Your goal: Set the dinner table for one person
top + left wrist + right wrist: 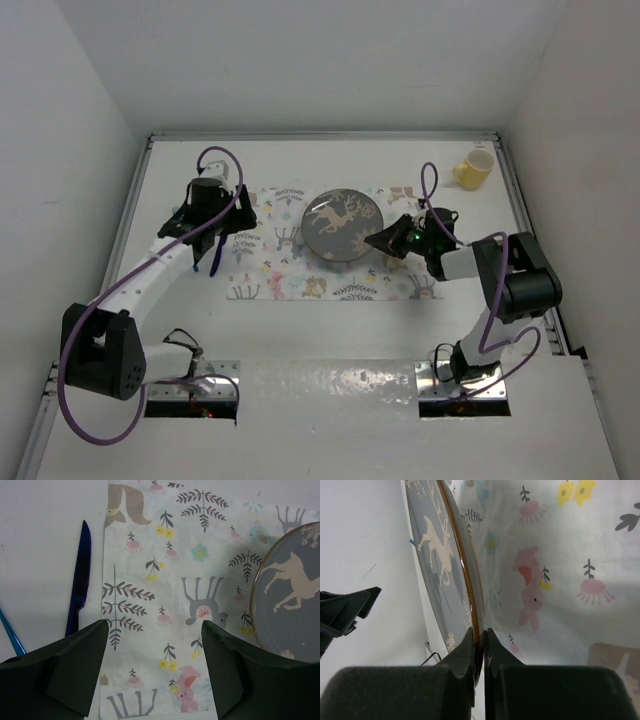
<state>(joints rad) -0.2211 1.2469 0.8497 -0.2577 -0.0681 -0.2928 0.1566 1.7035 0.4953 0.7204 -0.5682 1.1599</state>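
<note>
Plate (340, 225) just above mat (290, 278) at middle of table (330, 165), right rim pinched by right gripper (481, 632). Left gripper (155, 630) spread over mat's left border. Knife (80, 582) seen just left of it (long axis along mat edge, left arm nearer).

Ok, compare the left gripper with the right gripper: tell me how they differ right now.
The left gripper stands open; the right gripper is shut. The left gripper holds nothing; the right gripper pinches the rim of the plate. The left gripper is over the left edge of the mat by the blue knife; the right gripper is at the plate's right side. Both have dark fingers.
</note>
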